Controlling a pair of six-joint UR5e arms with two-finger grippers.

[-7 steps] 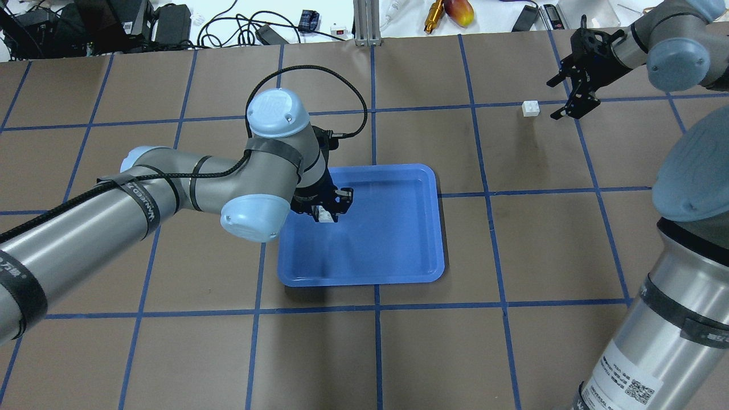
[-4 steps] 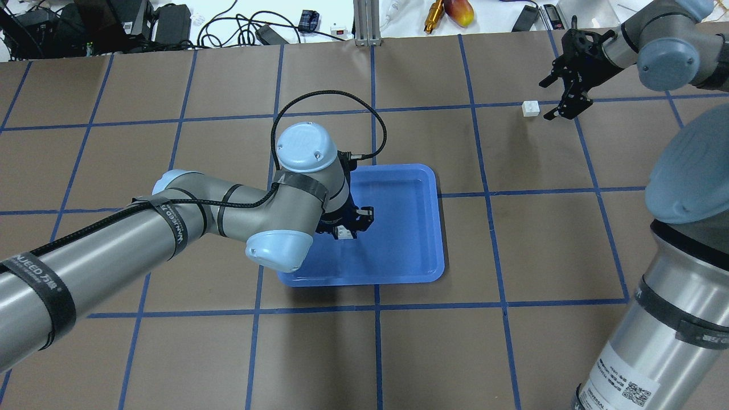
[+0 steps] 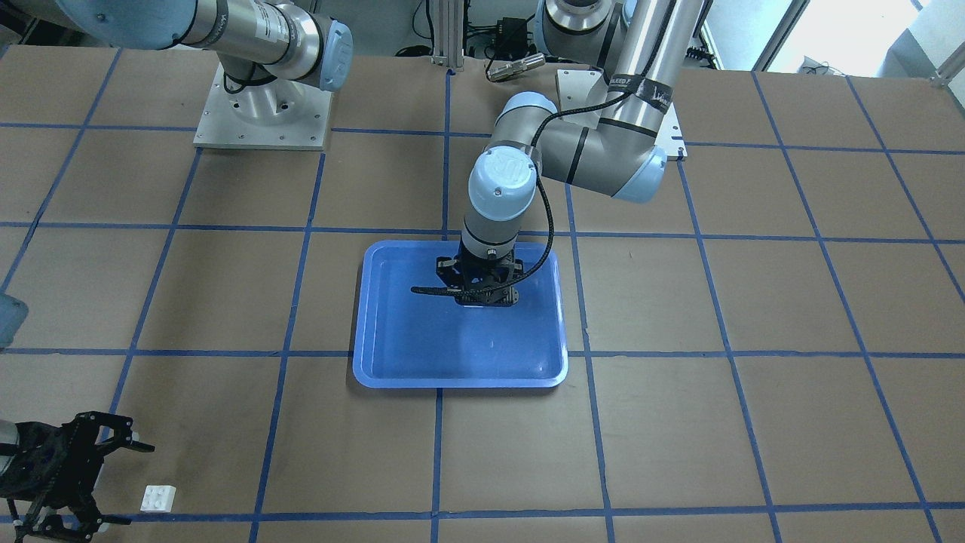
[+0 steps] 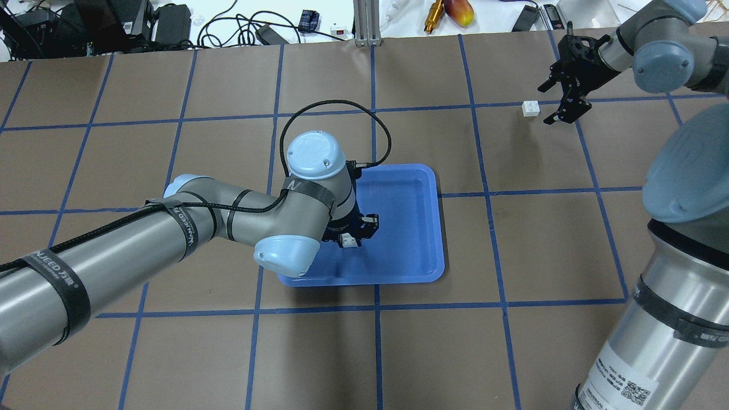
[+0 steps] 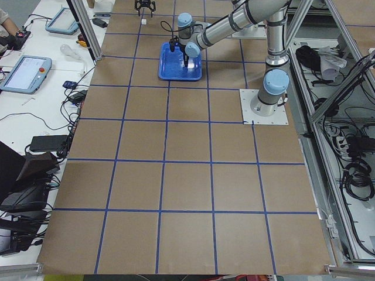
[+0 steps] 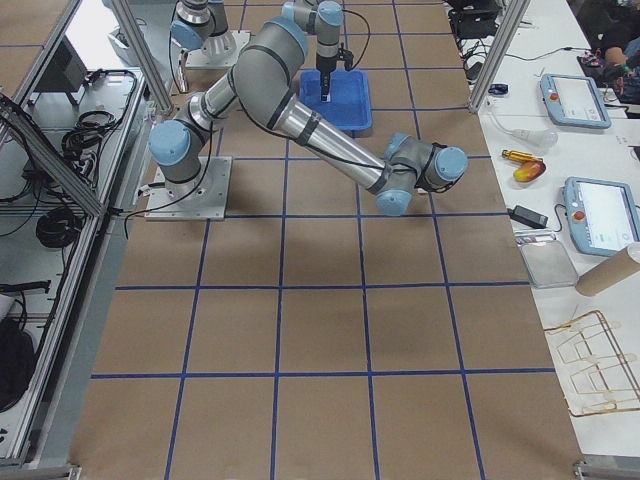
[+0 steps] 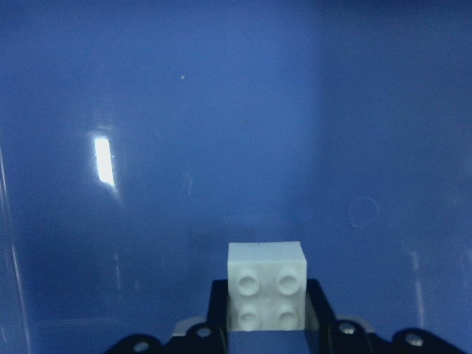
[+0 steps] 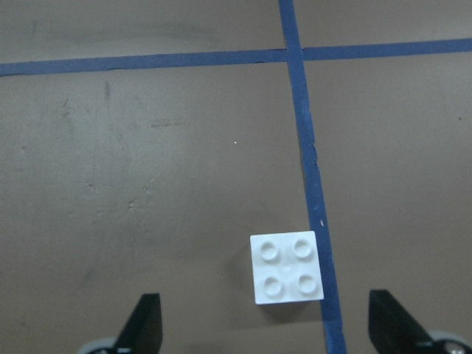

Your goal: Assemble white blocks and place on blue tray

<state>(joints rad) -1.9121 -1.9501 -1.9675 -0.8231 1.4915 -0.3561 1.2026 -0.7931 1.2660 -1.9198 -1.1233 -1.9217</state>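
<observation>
My left gripper (image 4: 352, 234) is shut on one white block (image 7: 265, 284) and holds it just above the floor of the blue tray (image 4: 410, 250), left of the tray's middle. The tray also shows in the front-facing view (image 3: 407, 339), with the left gripper (image 3: 482, 296) over it. The other white block (image 4: 531, 108) sits studs-up on the brown table at the far right, beside a blue tape line. My right gripper (image 4: 545, 105) is open and empty, just right of that block. In the right wrist view the block (image 8: 286, 267) lies between the spread fingers (image 8: 144, 328).
Blue tape lines divide the brown table into squares. Cables, power bricks and a red-yellow fruit (image 4: 458, 11) lie beyond the far edge. The robot bases (image 3: 260, 113) stand at the near side. Teach pendants (image 6: 575, 100) lie on side benches.
My left arm has carried its white block to the right and nearer the robot, over the tray. My right gripper has shifted a little left toward the loose block and stays open.
</observation>
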